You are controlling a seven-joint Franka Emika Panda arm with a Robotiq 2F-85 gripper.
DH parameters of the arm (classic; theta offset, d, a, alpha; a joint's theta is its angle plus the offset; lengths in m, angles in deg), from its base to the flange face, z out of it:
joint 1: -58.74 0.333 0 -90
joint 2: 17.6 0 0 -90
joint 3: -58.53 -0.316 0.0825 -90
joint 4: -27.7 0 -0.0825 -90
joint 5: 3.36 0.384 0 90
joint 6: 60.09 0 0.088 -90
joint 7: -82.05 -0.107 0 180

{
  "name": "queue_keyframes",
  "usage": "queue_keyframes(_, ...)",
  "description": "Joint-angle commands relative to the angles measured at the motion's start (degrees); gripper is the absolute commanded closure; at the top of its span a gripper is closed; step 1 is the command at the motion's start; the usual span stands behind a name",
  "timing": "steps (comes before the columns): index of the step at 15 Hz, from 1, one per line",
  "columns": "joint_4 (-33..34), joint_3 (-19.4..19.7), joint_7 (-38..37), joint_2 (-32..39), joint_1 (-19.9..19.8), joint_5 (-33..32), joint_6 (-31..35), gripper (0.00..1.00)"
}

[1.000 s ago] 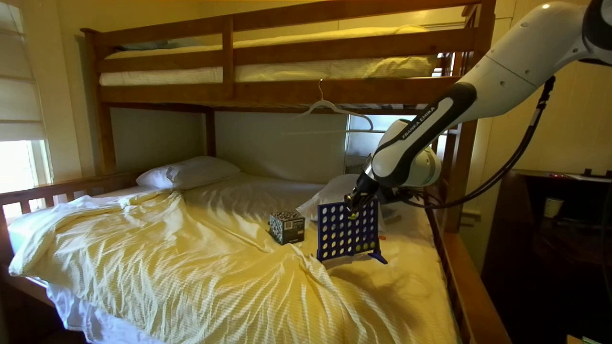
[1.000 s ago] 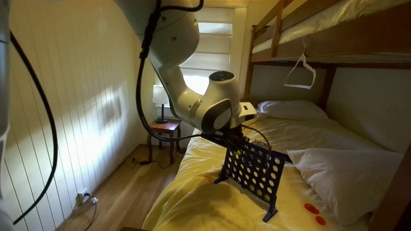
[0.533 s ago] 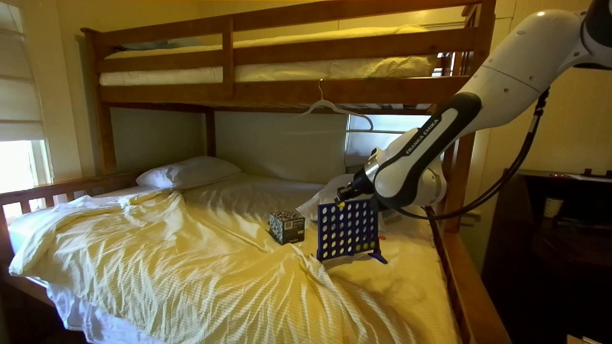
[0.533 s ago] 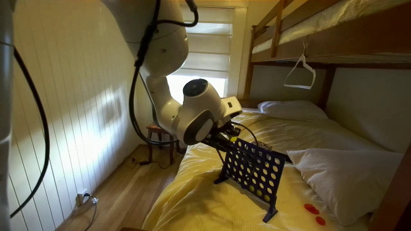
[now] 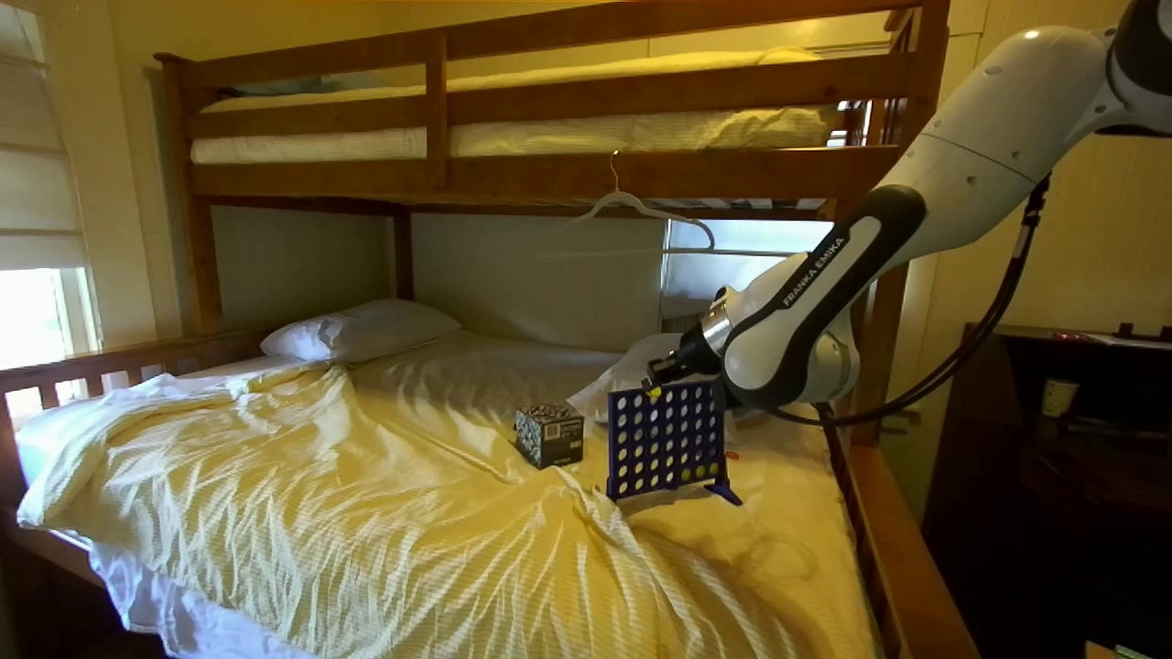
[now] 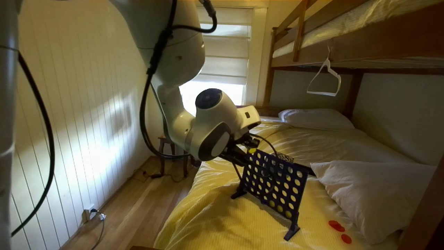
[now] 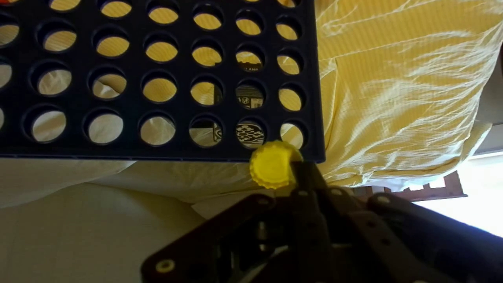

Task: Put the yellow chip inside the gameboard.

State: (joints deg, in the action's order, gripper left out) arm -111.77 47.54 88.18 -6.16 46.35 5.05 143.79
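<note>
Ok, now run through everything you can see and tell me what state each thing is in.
Gameboard: upright on its feet.
Yellow chip: held at the gameboard's top edge, not yet inside.
Gripper: closed on that chip.
Bottom-row yellow chips: look seated in the gameboard.
Bedding: rumpled.
Red chips: lying loose on the bedding.
Patterned box: standing, apparently closed.
Hanger: hanging.
Window blind: partly lowered.

A white clothes hanger point(image 5: 619, 197) hangs from the bunk bed point(image 5: 531, 176); a patterned box point(image 5: 549, 437) rests on its lower bunk point(image 5: 366, 531).
</note>
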Motion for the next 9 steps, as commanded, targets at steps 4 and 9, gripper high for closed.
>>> queue_keyframes(4,-0.7,1.5,-6.4,0.7,-0.1,-5.0,5.7,1.0)
queue_keyframes(9,-0.8,0.6,-13.5,2.8,-3.9,-11.2,12.0,1.0)
